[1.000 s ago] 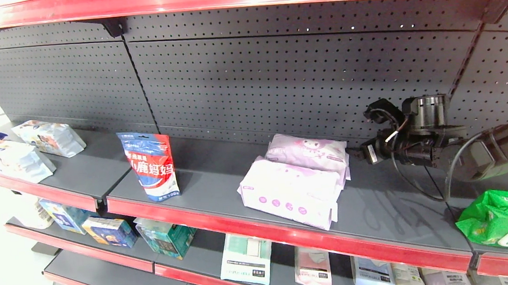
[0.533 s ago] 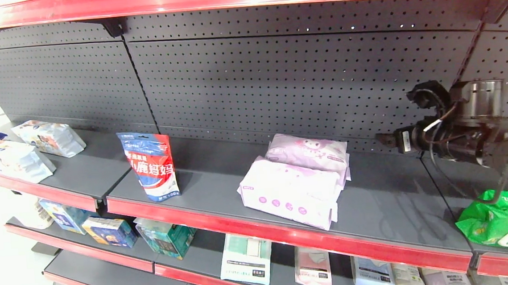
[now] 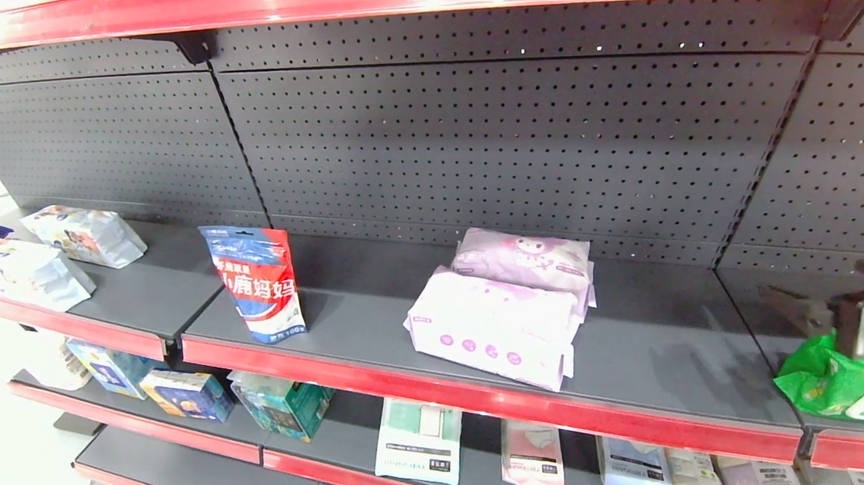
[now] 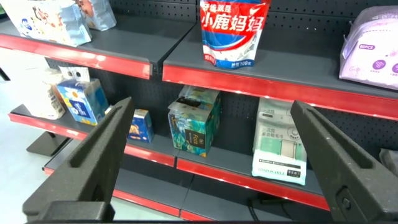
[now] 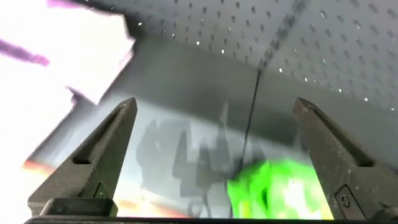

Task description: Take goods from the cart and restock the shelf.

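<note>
- Hovering close by the green pack (image 3: 838, 389), the right gripper (image 5: 214, 106), jaws spread and empty, could snag it and drag it off the shelf (image 3: 660, 348).
- Left gripper (image 4: 211, 106) jaws likewise spread, holding nothing.
- Pink packs (image 3: 495, 325) lie mid-shelf, the front one seemingly at the lip; a knock could tip it.

Before us, a shop: red-edged shelves (image 3: 653, 356), pegboard backing (image 3: 470, 133) across the upper frame, packaged goods (image 3: 494, 322) at centre.

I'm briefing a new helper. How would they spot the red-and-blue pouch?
Find the grey shelf backed by pegboard. Left of the pale purple packs, the pouch stands near the red front edge. Its neighbours lie flat; it alone stands upright.
</note>
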`<state>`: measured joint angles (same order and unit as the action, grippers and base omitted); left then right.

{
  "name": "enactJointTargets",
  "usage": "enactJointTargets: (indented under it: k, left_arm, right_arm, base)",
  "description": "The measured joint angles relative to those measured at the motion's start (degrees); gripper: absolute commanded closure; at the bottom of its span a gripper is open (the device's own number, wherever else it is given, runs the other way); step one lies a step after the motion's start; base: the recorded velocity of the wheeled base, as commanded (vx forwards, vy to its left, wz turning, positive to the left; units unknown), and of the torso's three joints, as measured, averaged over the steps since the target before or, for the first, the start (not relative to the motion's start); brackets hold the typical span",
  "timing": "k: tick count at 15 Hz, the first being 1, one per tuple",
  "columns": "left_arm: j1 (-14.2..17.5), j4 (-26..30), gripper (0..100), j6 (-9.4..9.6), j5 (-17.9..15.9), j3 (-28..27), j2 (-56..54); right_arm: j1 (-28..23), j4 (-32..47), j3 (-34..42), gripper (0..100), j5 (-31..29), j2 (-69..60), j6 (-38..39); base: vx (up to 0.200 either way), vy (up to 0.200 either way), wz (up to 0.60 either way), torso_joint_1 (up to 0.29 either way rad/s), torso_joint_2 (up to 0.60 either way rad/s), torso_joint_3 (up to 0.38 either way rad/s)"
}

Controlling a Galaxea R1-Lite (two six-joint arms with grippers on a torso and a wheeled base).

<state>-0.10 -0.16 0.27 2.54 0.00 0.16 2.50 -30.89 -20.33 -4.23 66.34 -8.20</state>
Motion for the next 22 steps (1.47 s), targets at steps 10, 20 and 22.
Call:
enactJointTargets:
  k: [10,20,22]
  left_arm:
    - [0.0,0.0,0,0.00,0.0,0.0,0.0]
    - [0.0,0.0,0,0.06,-0.1,0.0,0.0]
    - [0.0,0.0,0,0.06,-0.1,0.0,0.0]
  right_arm:
    - [-1.4,27.6,19.2,0,6.0,-55.3,4.7]
    - [-2.5,30.8,20.2,0,5.4,-66.4,8.0]
    - [-2.5,30.8,20.3,0,5.4,-66.4,8.0]
  base:
    - [0.000,0.000,0.00,0.000,0.00,0.000]
    - [0.000,0.000,-0.06,-0.001,0.00,0.001]
    - [0.000,0.000,-0.60,0.000,0.00,0.002]
